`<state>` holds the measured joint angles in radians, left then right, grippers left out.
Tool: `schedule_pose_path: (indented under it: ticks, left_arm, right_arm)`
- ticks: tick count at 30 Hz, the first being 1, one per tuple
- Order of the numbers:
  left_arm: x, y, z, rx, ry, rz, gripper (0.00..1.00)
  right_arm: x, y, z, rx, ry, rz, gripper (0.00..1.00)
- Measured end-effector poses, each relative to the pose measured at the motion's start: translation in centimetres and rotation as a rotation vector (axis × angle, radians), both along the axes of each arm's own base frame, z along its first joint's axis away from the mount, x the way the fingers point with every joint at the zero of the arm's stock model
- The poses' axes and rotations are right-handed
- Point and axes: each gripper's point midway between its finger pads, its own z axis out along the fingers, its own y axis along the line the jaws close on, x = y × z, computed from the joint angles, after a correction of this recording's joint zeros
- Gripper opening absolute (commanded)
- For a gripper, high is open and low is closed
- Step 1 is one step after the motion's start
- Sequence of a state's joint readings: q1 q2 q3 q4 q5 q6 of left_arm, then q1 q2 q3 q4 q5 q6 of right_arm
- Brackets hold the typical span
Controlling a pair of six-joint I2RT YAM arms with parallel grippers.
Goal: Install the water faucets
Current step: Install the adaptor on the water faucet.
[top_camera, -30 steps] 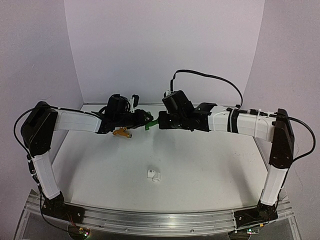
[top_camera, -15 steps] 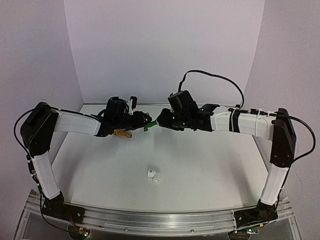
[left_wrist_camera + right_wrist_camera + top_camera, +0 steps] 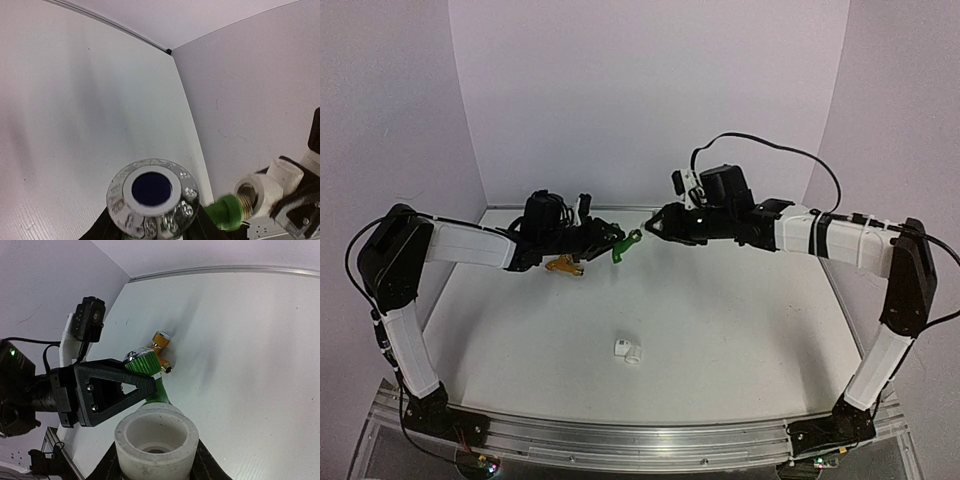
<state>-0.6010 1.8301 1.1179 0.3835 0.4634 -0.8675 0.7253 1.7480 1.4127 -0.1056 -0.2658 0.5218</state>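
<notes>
My left gripper [image 3: 609, 241] is shut on the green water faucet [image 3: 619, 246], held above the table near the back. In the left wrist view its chrome knob [image 3: 152, 192] with a blue centre fills the space between my fingers. Its brass threaded end [image 3: 244, 196] sits just outside the mouth of a white pipe fitting [image 3: 266, 186]. My right gripper [image 3: 655, 224] is shut on that fitting [image 3: 156, 439], whose open socket faces the right wrist camera. The orange-yellow water faucet [image 3: 565, 265] lies on the table under the left arm, also the orange-yellow faucet [image 3: 161, 347] beyond the green knob [image 3: 145, 363].
A second white pipe fitting [image 3: 628, 350] lies loose on the table towards the front centre. The flat back wall [image 3: 650, 110] stands close behind both grippers. The left gripper's black finger [image 3: 106, 390] crosses the right wrist view.
The right arm has rolled its wrist and lifted, its gripper shifting up and right, away from the green faucet's end. The left arm has barely moved.
</notes>
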Motion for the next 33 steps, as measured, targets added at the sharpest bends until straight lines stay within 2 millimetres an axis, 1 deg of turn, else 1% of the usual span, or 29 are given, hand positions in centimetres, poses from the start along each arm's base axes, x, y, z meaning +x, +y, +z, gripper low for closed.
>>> schedule_pose_path:
  ticks: [4,5,7,9,11,14,17,20,26,29,33]
  left_arm:
    - [-0.8,0.2,-0.1,-0.019,0.066,-0.062,0.00]
    - [-1.0,0.2,-0.2,-0.017,0.080,-0.076,0.00]
    - [-1.4,0.1,-0.4,-0.010,0.103,-0.095,0.00]
    - [-1.7,0.2,-0.6,0.002,0.121,-0.101,0.00]
    - [-2.0,0.3,-0.8,0.014,0.139,-0.107,0.00]
    - [-2.3,0.2,-0.7,0.022,0.151,-0.124,0.00]
    - [-2.3,0.0,-0.2,0.021,0.142,-0.137,0.00]
    - [-2.4,-0.1,0.1,0.021,0.135,-0.149,0.00]
    - [-2.5,-0.1,-0.2,0.041,0.118,-0.159,0.00]
    - [-2.6,0.0,-0.4,0.052,0.122,-0.161,0.00]
    - [-2.8,-0.2,-0.3,0.053,0.115,-0.170,0.00]
  right_arm:
    - [1.0,-2.0,0.9,-0.080,-0.163,0.184,0.00]
    - [0.9,-2.4,0.8,-0.110,-0.203,0.237,0.00]
    - [0.3,-2.4,0.7,-0.155,-0.270,0.336,0.00]
    - [-1.0,-1.7,1.0,-0.202,-0.319,0.467,0.00]
    - [-2.0,-0.7,2.1,-0.232,-0.394,0.573,0.00]
    - [-3.1,0.4,4.0,-0.257,-0.521,0.689,0.00]
    - [-4.0,1.2,4.8,-0.260,-0.596,0.776,0.00]
    - [-4.1,1.6,4.2,-0.268,-0.618,0.829,0.00]
    - [-3.8,1.9,0.6,-0.305,-0.556,0.889,0.00]
    - [-3.7,1.7,0.1,-0.328,-0.545,0.893,0.00]
    - [-3.6,1.6,0.2,-0.341,-0.546,0.890,0.00]
